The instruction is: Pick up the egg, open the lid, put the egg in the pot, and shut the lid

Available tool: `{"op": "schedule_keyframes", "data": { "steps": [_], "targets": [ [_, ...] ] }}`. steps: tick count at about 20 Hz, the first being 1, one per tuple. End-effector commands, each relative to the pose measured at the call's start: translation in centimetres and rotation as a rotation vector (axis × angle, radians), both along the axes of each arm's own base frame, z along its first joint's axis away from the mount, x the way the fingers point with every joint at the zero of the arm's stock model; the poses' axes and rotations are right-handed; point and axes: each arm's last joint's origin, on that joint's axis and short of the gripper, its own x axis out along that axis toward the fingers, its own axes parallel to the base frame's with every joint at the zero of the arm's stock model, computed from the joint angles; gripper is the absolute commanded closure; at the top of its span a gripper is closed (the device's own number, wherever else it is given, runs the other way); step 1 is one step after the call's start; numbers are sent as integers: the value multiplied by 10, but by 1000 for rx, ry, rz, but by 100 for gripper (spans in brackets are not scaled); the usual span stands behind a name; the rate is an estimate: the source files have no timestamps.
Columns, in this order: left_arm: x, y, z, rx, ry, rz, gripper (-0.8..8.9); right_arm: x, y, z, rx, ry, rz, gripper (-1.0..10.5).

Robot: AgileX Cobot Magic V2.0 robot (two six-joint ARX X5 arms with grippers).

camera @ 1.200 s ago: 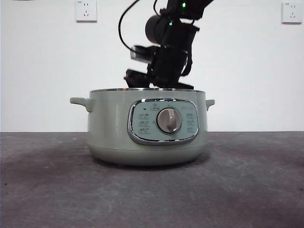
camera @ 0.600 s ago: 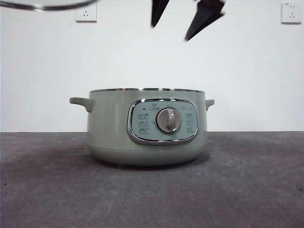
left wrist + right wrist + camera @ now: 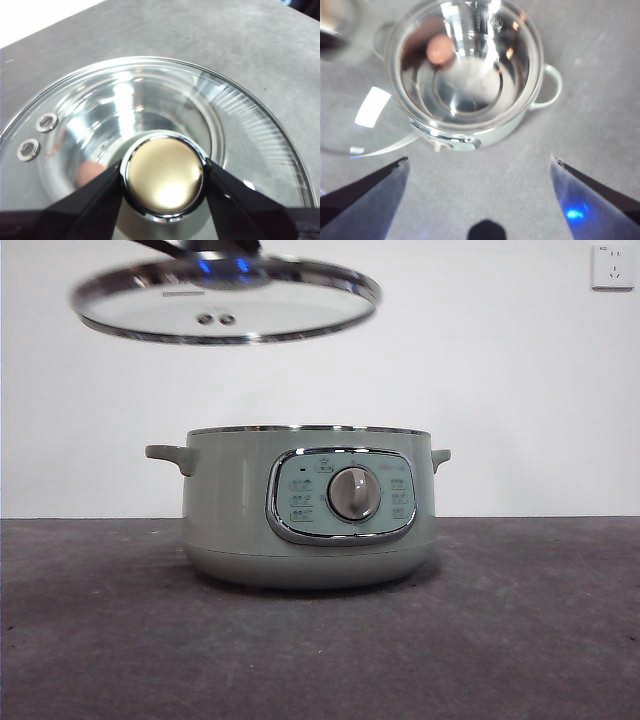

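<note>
The pale green pot (image 3: 240, 510) stands open on the grey table, its dial (image 3: 355, 493) facing the front view. The reddish-brown egg (image 3: 440, 48) lies inside the pot's shiny bowl (image 3: 470, 85), near its wall. My left gripper (image 3: 164, 175) is shut on the knob of the glass lid (image 3: 250, 130). It holds the lid (image 3: 225, 302) in the air, above the pot and to its left in the front view, slightly tilted. My right gripper (image 3: 479, 160) is open and empty, high above the pot and out of the front view.
A white wall stands behind the table, with a socket (image 3: 613, 265) at the top right. The pot has small side handles (image 3: 165, 454). Bare grey table lies in front of the pot and on both sides.
The gripper that reached into the pot has risen with open jaws and left the front view. The held lid has come down and to the right, into full view above the pot.
</note>
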Motion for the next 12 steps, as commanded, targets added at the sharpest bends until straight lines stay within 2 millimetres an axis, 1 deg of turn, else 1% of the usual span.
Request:
{"op": "schedule_keyframes", "data": {
  "steps": [1,5,8,12],
  "targets": [
    [13,-11,3,-32,-85,-17,822,-21,-13,11,15,-35,1,474],
    [39,-26,-12,-31,-82,-22,822,-57,-36,33,84,-125,-11,474],
    [58,-39,-11,-26,-73,-26,822,-81,-51,44,131,-180,-20,474],
    [78,-50,-10,-9,-49,-21,822,-106,-67,53,175,-238,-25,474]
  ]
}}
